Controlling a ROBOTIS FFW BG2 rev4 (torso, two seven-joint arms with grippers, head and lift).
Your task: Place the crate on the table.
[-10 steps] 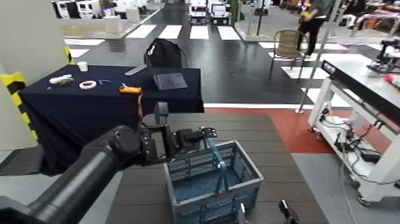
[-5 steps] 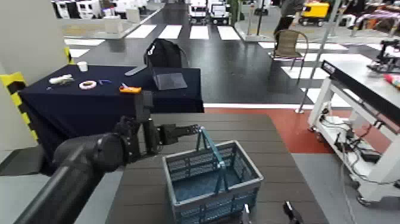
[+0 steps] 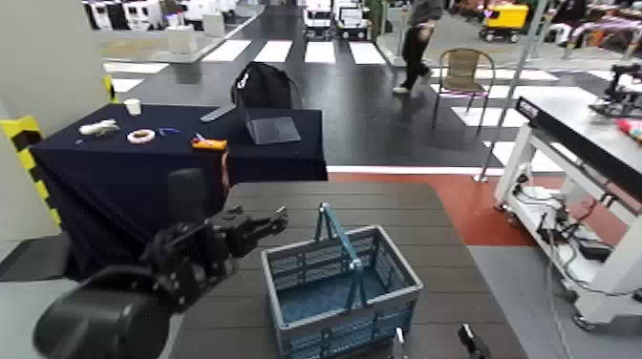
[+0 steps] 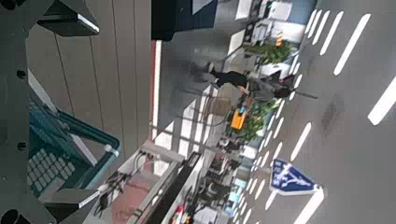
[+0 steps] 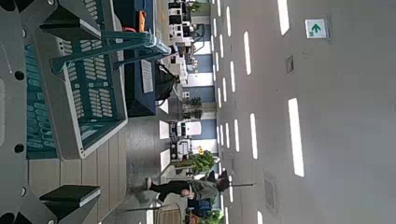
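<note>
One crate [image 3: 341, 291], blue-grey with lattice sides, rests on the dark slatted worktop [image 3: 382, 205] toward its near edge, teal handle [image 3: 341, 246] raised upright. Nothing grips it.
Left gripper [image 3: 266, 223]: hovers over the worktop just left of the crate, apart from it, jaws parted and empty.
Right gripper [image 3: 432, 342]: low at the near edge, just beside the crate's near right corner; only the fingertips show, jaws apart and empty.
Navy-draped table [image 3: 143, 162] beyond, bearing a laptop [image 3: 271, 128], tape roll [image 3: 140, 136] and cup [image 3: 132, 106].
One person [image 3: 417, 43] crossing the far floor.
</note>
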